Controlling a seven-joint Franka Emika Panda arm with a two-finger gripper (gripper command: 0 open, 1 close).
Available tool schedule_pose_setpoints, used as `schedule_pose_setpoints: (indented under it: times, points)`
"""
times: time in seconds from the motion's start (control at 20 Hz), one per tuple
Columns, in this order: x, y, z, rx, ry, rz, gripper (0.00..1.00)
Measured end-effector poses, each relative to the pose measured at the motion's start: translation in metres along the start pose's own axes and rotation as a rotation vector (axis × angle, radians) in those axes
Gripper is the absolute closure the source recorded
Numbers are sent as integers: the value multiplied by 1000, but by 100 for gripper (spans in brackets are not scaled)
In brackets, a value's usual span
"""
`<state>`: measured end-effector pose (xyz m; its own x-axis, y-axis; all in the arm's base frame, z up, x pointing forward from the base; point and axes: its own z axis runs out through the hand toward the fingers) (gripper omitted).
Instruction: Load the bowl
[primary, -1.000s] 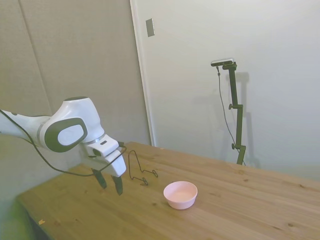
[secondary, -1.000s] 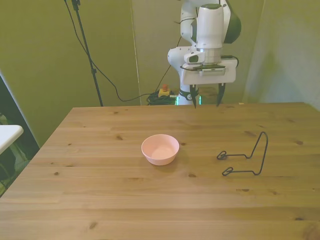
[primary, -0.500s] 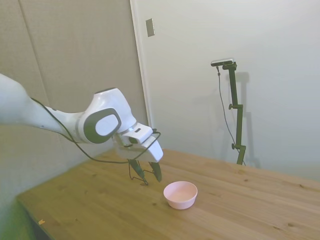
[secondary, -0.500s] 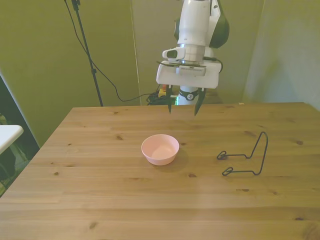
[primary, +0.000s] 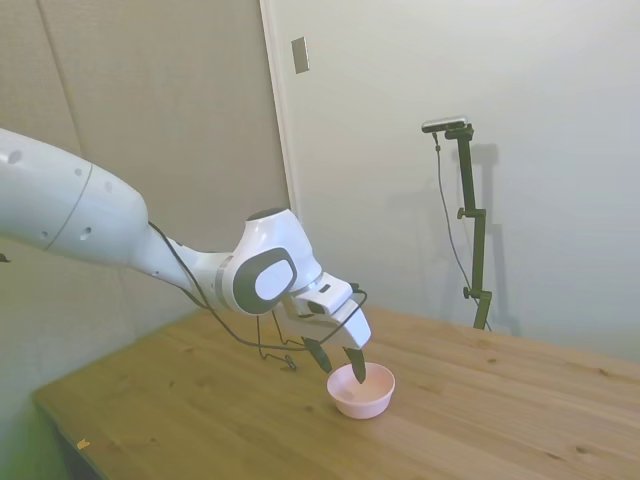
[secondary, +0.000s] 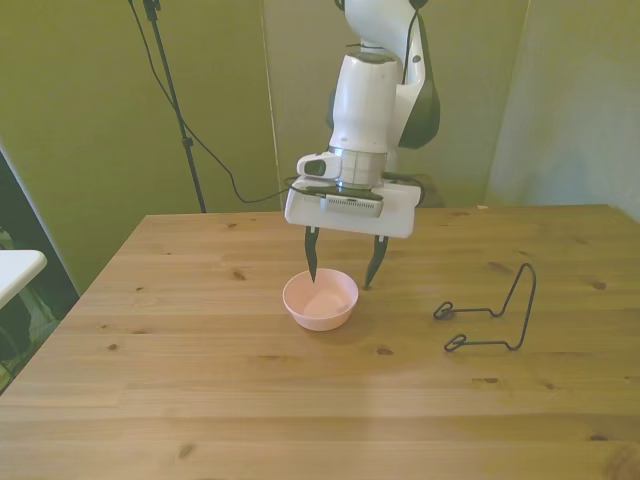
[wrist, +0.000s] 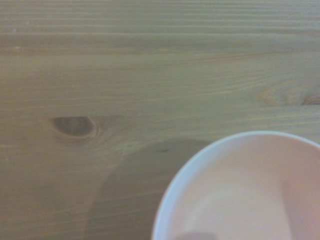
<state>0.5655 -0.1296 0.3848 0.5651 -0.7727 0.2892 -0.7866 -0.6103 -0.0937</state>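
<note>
The small pale pink bowl (secondary: 320, 300) stands upright on the wooden table (secondary: 200, 400), a little to the front view's left of the middle. It looks empty in the side view (primary: 361, 390) and in the wrist view (wrist: 240, 195). My gripper (secondary: 341, 280) is open and hangs just above the bowl's far rim, fingers pointing down. One fingertip (secondary: 312, 275) is over the rim and the other (secondary: 371, 280) is just outside the rim on the front view's right. In the side view the gripper (primary: 342, 366) holds nothing.
A thin dark wire rack (secondary: 495, 315) stands on the table at the front view's right, about a hand's width from the bowl. A white surface (secondary: 15, 268) juts in at the front view's left edge, off the table.
The arm has swung out from the table's far edge toward the bowl and come down. The gripper, open throughout, now hangs over the bowl's rim. Bowl and rack have not moved.
</note>
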Motion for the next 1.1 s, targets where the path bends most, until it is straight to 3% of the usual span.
schedule_pose_setpoints:
  times: [0.05, 0.4, 1.1]
  points:
    - [-1, -3, 6, -5, -5, -1, 100]
    - [-15, -16, 30, -25, -33, -4, 100]
    - [-14, -18, 31, -4, -56, 44, 100]
